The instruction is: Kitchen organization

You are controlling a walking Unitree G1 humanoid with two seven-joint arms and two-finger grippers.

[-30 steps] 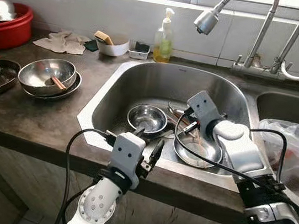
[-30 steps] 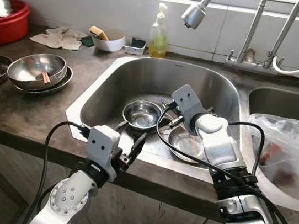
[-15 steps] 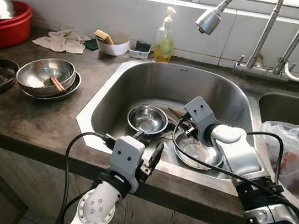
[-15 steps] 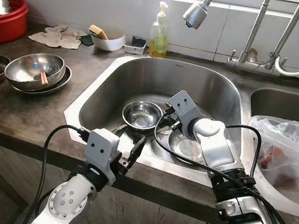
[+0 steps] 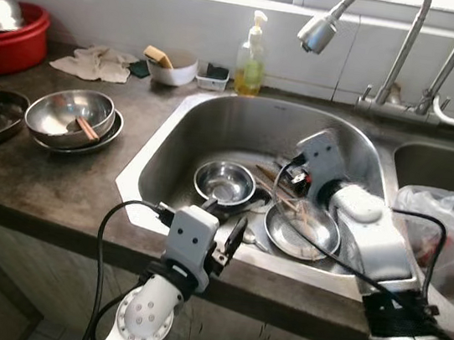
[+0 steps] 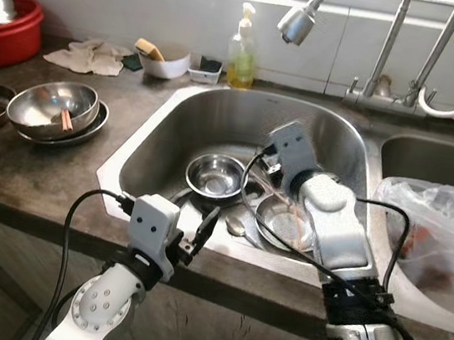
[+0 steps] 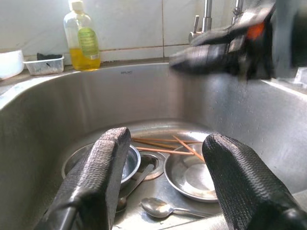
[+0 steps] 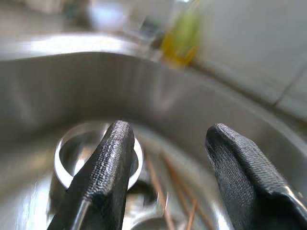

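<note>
Left claw (image 5: pixel 233 232): parked at the near rim of the sink (image 5: pixel 218 110), fingers spread wide, nothing held.

Right claw (image 8: pixel 165 158): inside the basin, above its floor, fingers likewise parted and empty; clearly the nearer of the two to the dishes, so judged the working arm.

Directly below and ahead of the right claw: a bundle of wooden chopsticks (image 7: pixel 160 143), long axis running roughly across the basin floor from the small steel bowl (image 5: pixel 224 181) toward the shallow steel plate (image 5: pixel 303 231), tips resting over the plate's rim. Bowl to the claw's left, plate under its wrist side. Likely next move: a short descent with the finger gap set across the sticks' long axis, not along it.

Nearer than the sticks, by the front wall: a spoon (image 7: pixel 165 208), lying flat, seen plainly in the left wrist view, only partly in the head views.

Right wrist view: blurred, yet the bowl ring and sticks framed between its two fingers. Left wrist view: sharper, sticks' lie on the plate legible.

Farther off: soap bottle (image 5: pixel 250 55) behind the sink; stacked bowls (image 5: pixel 72 115) on the bench (image 5: pixel 56 180), well apart to the left.
</note>
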